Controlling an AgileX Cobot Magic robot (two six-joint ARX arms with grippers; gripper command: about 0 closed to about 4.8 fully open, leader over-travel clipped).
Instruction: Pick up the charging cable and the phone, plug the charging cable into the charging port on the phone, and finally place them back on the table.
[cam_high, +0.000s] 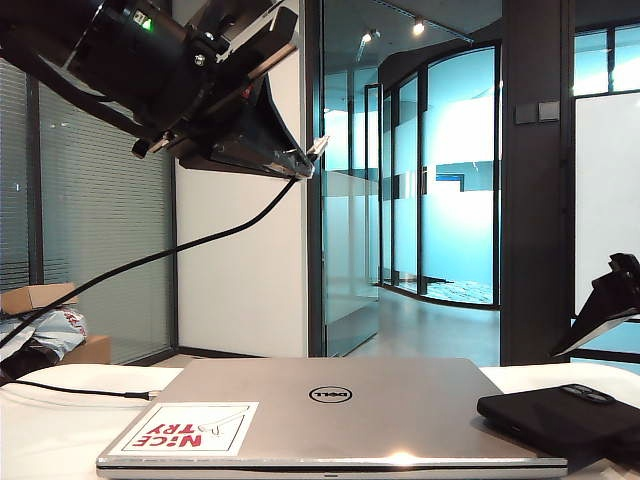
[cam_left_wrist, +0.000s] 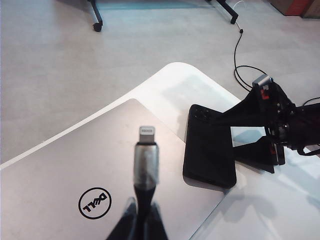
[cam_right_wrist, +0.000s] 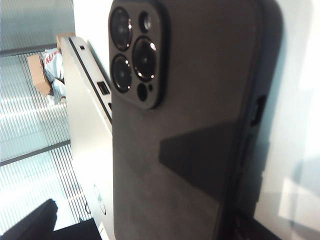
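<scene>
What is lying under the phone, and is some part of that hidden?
The phone lies camera side up, one end on the edge of the silver laptop and the rest over the white table. The open right hand straddles it. The parts of the laptop and table directly beneath it and its screen side are covered.

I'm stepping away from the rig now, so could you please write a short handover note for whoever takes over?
Left claw: shut on the cable, held in the air above the laptop, plug pointing forward.
Right claw: open, down at the phone, one finger on each side; not gripping.
Phone: propped partly on the laptop's right edge, camera bump up.
Done: cable picked up.
Left: grasp and lift the phone, insert the plug into its port, set both on the table.
</scene>
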